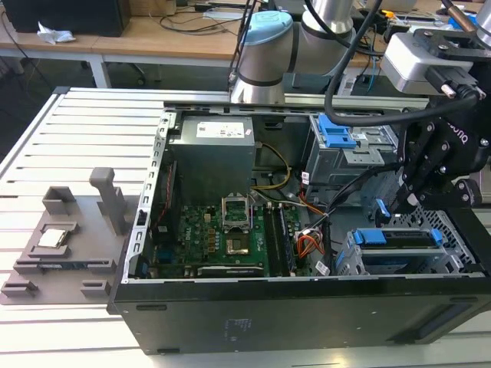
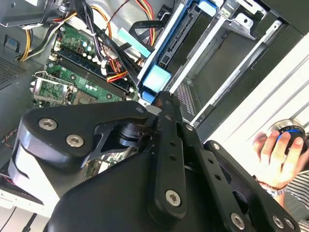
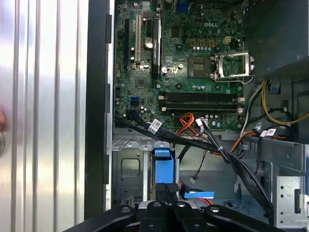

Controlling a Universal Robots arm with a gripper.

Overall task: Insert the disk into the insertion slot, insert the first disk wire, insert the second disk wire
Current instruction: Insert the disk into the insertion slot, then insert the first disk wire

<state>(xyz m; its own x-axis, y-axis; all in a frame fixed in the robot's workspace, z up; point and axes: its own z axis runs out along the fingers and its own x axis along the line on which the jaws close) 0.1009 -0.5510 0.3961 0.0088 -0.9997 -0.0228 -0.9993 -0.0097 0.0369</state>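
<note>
In the exterior view the disk (image 1: 399, 238), in its blue carrier, lies inside the insertion slot (image 1: 354, 262) of the grey cage at the case's right end. My black gripper (image 1: 405, 201) hovers just above that cage. In both wrist views the fingers are pressed together on nothing, just short of the light-blue end of the disk's carrier (image 3: 162, 164) (image 2: 157, 77). The empty gripper (image 3: 167, 187) (image 2: 163, 97) is close to the end of the disk (image 2: 171, 46). A blue flat plug (image 3: 199, 195) lies loose beside it.
A bundle of black and orange cables (image 3: 203, 140) crosses between the motherboard (image 1: 230, 230) and the cage. A taller cage with a blue latch (image 1: 336, 136) stands behind. A grey fixture (image 1: 61, 238) sits on the slatted table. A person's hand (image 2: 280, 152) rests outside the case.
</note>
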